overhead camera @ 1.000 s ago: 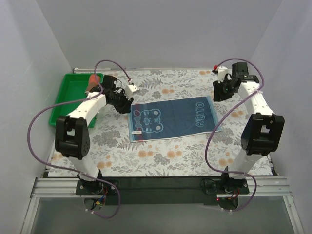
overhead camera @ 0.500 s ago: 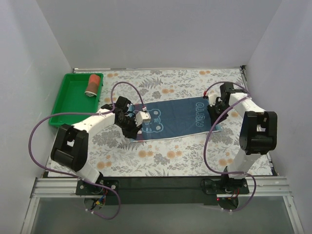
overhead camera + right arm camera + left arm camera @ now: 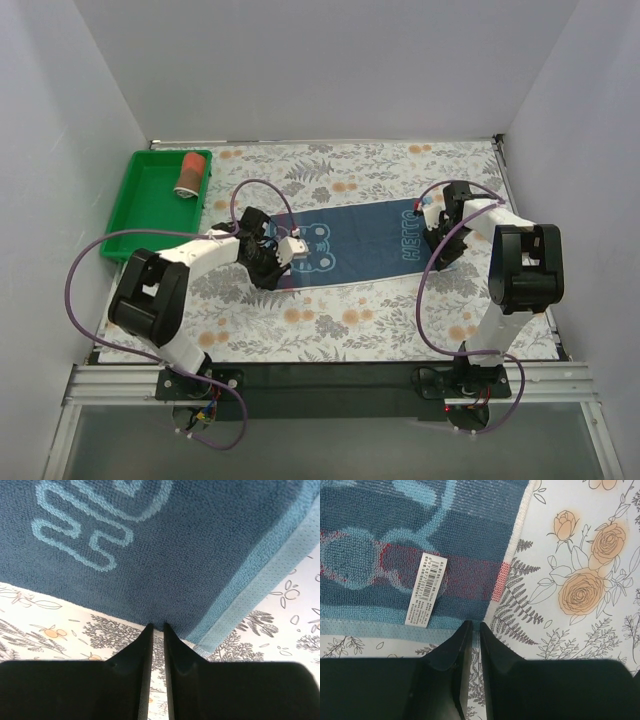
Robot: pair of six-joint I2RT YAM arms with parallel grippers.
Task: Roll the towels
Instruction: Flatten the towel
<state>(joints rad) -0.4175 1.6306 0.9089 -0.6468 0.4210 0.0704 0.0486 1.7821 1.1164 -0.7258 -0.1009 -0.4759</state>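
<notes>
Blue towel (image 3: 350, 245) lies flat mid-table (image 3: 350, 322), rust-red towel (image 3: 190, 173) sits rolled in the green tray (image 3: 125, 215). Left gripper (image 3: 472, 625) is at the blue towel's near-left corner, right gripper (image 3: 157, 626) at its near-right edge. Both sets of jaws are nearly pressed together, only a thin slit between them. Can't tell if either has hem caught. Risks: tips sit right at the cloth's border, so a shallow bite slips out on lift. If only one side grabs, the roll starts skewed and cones. Tips could also snag the floral table cover underneath.
</notes>
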